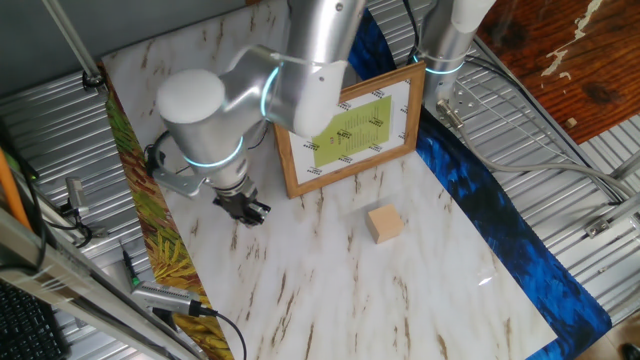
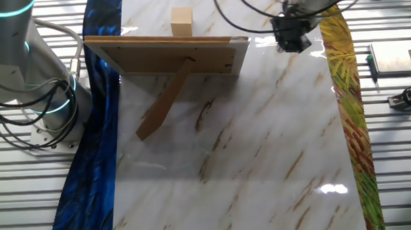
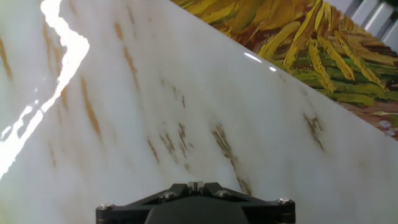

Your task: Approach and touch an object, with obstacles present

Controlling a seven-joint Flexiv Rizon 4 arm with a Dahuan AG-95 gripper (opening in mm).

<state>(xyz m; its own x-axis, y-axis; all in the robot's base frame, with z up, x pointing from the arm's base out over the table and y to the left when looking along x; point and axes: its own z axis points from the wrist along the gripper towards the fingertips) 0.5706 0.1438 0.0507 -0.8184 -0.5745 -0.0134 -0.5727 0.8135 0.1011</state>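
Observation:
The small light-tan wooden cube (image 1: 385, 223) sits on the white marbled tabletop (image 1: 330, 290), in front of the picture. It also shows in the other fixed view (image 2: 181, 21), behind the picture's top edge. The wooden-framed picture (image 1: 350, 130) stands upright on a rear prop, its back seen in the other fixed view (image 2: 167, 55). My gripper (image 1: 243, 208) hangs low over the table to the left of the picture, well apart from the cube, and it also shows in the other fixed view (image 2: 292, 36). In the hand view the gripper (image 3: 195, 185) has its jaws together with nothing between them.
A yellow-green patterned strip (image 1: 150, 230) borders the table beside my gripper, and a blue cloth (image 1: 500, 210) borders the far side. A second arm's base (image 2: 20, 82) stands by the blue cloth. Cables (image 1: 170, 300) and metal slats lie around the table.

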